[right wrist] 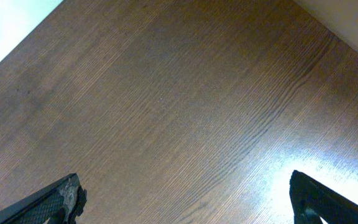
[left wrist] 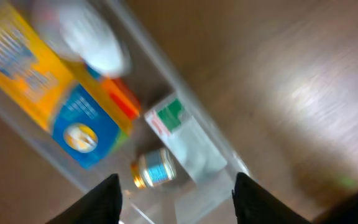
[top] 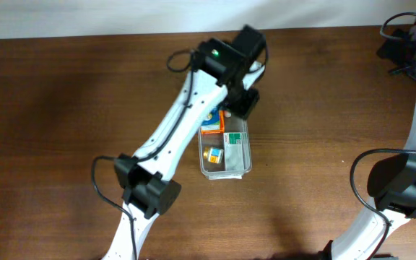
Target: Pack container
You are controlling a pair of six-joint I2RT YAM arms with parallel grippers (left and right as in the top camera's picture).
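Note:
The container [top: 250, 155] is a clear plastic bin in the middle of the table. It holds a yellow, blue and orange box [top: 212, 121], a white and green box [top: 234, 141] and a small gold-capped jar [top: 214, 154]. My left gripper [top: 243, 101] hovers over the bin's far end, open and empty. In the blurred left wrist view the open fingers [left wrist: 179, 205] frame the jar [left wrist: 153, 169], the white and green box [left wrist: 182, 134] and the yellow box [left wrist: 48, 93] inside the bin wall [left wrist: 166, 74]. My right gripper [right wrist: 191, 199] is open over bare wood.
A blurred white object [left wrist: 89, 37] lies beside the yellow box at the bin's far end. The right arm [top: 403, 184] stands at the table's right edge, with cables at the far right corner [top: 399, 43]. The wall edge runs behind the table.

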